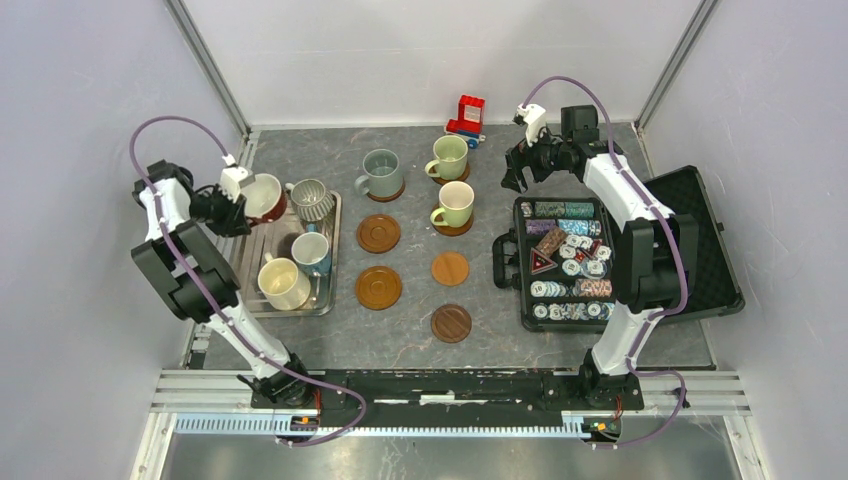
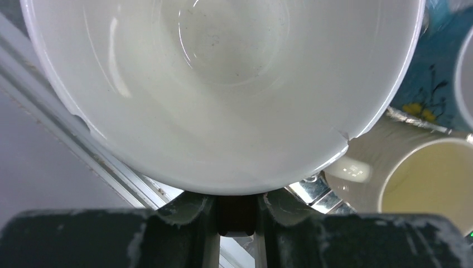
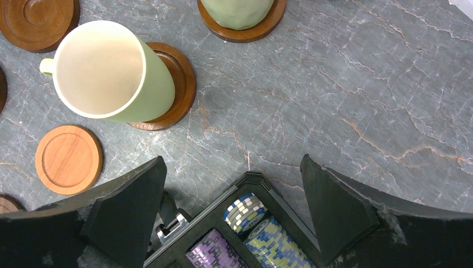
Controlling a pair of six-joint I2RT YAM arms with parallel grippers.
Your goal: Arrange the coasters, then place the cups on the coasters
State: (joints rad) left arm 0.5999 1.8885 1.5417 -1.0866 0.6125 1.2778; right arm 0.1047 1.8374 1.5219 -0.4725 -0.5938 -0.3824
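At upper left, your left gripper point(image 1: 244, 196) clamps the brown cup point(image 1: 267, 195) beside the tray point(image 1: 322, 292) holding three cups point(image 1: 283, 283); your right gripper point(image 3: 231, 164) is spread wide.

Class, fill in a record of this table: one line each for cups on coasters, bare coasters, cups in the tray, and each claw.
Cups on coasters: grey-green cup, pale green cups
Bare coasters: four
In metal tray: ribbed grey cup, blue-white cup, cream-yellow cup
Left claw: shut on cream-and-brown cup
Right claw: open, empty, beside chip case
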